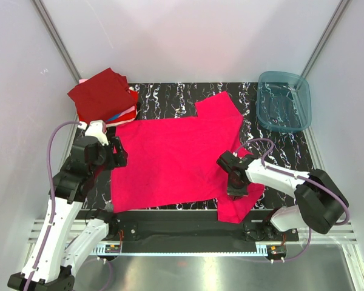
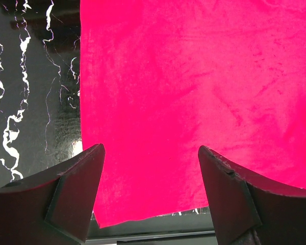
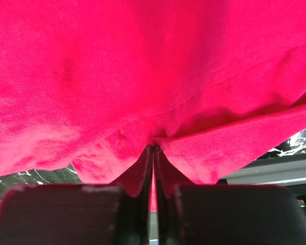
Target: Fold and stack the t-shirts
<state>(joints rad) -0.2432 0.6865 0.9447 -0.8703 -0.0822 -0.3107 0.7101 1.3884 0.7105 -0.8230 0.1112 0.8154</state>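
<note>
The pink t-shirt (image 1: 170, 163) is lying spread flat on the black marbled table (image 1: 170, 97), covering most of the middle. Its left edge is running straight under the left gripper (image 2: 150, 153), which is hanging released, with jaws wide apart and not touching the cloth. The right gripper (image 3: 153, 153) is clenching a fold of the pink t-shirt by the near right sleeve, and this sleeve is reaching a little past the near table edge. Bare table is showing along the left side and on the far right, between the shirt and the teal bin (image 1: 283, 75). Through the bin's clear bottom only the marbled pattern is showing. At the far left corner, a stack of folded shirts (image 1: 103, 94) is sitting, dark red one on top, just beside the pink shirt's corner.
</note>
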